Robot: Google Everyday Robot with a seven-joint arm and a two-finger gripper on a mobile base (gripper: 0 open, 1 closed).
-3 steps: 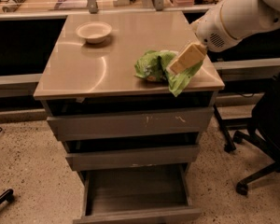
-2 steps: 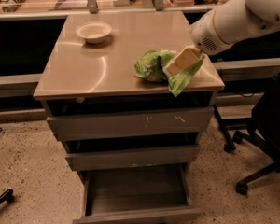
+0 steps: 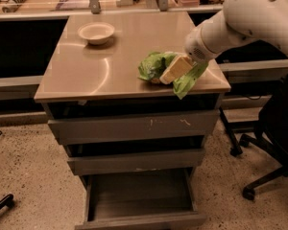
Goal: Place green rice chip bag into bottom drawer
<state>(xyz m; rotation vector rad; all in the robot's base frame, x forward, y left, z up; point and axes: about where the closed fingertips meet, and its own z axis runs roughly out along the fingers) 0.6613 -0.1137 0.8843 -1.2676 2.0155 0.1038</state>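
Observation:
The green rice chip bag [image 3: 154,65] is crumpled on the right front part of the cabinet top, with one flap hanging over the front edge. My gripper [image 3: 175,70] comes in from the right on a white arm, is pressed into the bag's middle and is shut on it. The bag still rests on the top. The bottom drawer [image 3: 139,195] is pulled out below, with a dark interior that holds nothing I can see.
A cream bowl [image 3: 96,32] sits at the back left of the cabinet top [image 3: 86,75]. The two upper drawers [image 3: 129,127] are slightly open. An office chair base [image 3: 259,176] stands on the floor to the right. A desk with clutter runs behind.
My gripper has moved a little left and down, deeper onto the bag. The bag has stayed in about the same place.

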